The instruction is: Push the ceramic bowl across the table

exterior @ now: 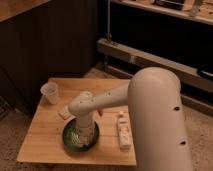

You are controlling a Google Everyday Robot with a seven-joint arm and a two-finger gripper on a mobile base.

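Observation:
The dark-green ceramic bowl (69,139) sits on the light wooden table (42,136) near its front edge, left of centre. My gripper (83,134) points steeply down into the bowl and hides much of the bowl's paler inside. The white arm reaches in from the right, and its large upper part covers the table's right side.
A small translucent plastic cup (50,93) stands at the table's back left. A small tan item (64,113) lies just behind the bowl. A white oblong object (124,131) lies right of the bowl. Dark cabinets and a low shelf stand behind the table.

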